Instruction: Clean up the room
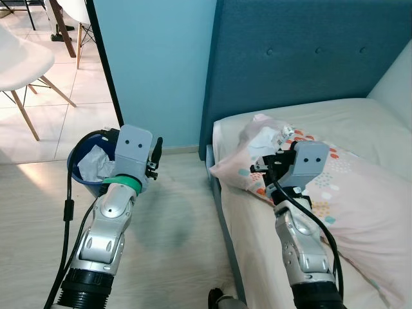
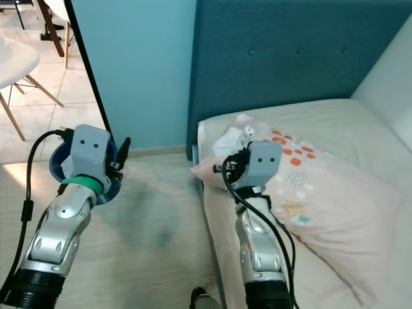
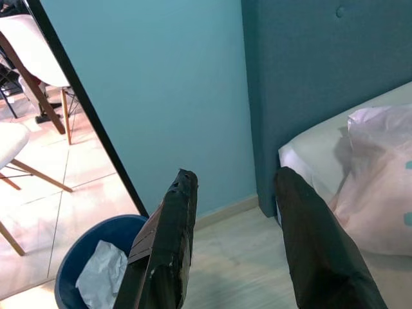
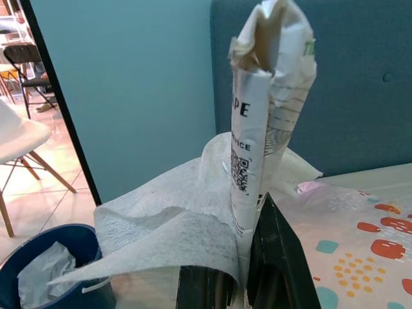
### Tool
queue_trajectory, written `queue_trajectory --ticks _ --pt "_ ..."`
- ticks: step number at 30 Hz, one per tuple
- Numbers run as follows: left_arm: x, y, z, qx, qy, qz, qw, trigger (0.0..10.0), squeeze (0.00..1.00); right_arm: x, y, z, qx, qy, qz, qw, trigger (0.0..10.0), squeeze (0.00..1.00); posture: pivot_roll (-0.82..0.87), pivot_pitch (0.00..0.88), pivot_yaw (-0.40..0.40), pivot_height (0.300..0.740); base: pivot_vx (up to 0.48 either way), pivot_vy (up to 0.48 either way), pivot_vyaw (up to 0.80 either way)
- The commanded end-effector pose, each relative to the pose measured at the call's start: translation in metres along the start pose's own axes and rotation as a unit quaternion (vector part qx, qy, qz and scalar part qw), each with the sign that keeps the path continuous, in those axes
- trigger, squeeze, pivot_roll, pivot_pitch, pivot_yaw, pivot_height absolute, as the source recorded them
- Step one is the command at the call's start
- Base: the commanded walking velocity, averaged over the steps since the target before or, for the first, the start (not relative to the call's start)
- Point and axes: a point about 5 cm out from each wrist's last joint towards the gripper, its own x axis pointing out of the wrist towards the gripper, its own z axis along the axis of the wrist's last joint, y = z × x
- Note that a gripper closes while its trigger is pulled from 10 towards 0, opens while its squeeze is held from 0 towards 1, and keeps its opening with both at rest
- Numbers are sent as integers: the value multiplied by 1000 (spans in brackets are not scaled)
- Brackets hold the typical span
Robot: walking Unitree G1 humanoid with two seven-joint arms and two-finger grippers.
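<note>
Left eye view: shows the right tool (image 1: pixel 265 162) raised over the pillow (image 1: pixel 360 193) on the bed (image 1: pixel 309 116), clamped on crumpled paper trash (image 1: pixel 267 138). Shows the left tool (image 1: pixel 154 158) raised beside the blue bin (image 1: pixel 80 170) on the floor, with white paper (image 1: pixel 96 164) already inside the bin.

Right eye view: gives the same layout — right tool over the pillow's near corner, bin well apart to the left, by the teal wall (image 2: pixel 129 64) and the doorway.

Left wrist view: looks along two black fingers (image 3: pixel 170 244) spread wide with nothing between them; bin and its paper low in the picture, bed edge and pillow off to the other side.

Right wrist view: shows the fingers (image 4: pixel 273 257) pinched narrow on a printed paper roll (image 4: pixel 261 116) wrapped with a white tissue (image 4: pixel 161 219), bin visible beyond.

Step in hand, by judgement: carrying picked-up trash from bed to bin. Next move likely calls for swinging or turning left until the right tool hangs over the bin opening, then releasing — loose tissue could slip free on the way.
</note>
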Motion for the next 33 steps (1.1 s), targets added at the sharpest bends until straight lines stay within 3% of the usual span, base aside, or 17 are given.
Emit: queue_trajectory --ticks 1,8,33 --pt "-4 -2 -10 1 19 -4 1000 10000 0 -5 -1 -6 8 13 -2 1000 10000 0 -38 80 14 740 0 0 0" --pt "-4 -2 -12 1 22 -3 1000 10000 0 -6 -1 -6 8 14 -1 1000 10000 0 -37 85 13 740 -138 0 0" --pt "-6 -1 -13 0 24 -2 1000 10000 0 -6 0 -7 10 17 -1 1000 10000 0 -34 86 13 740 -432 0 0"
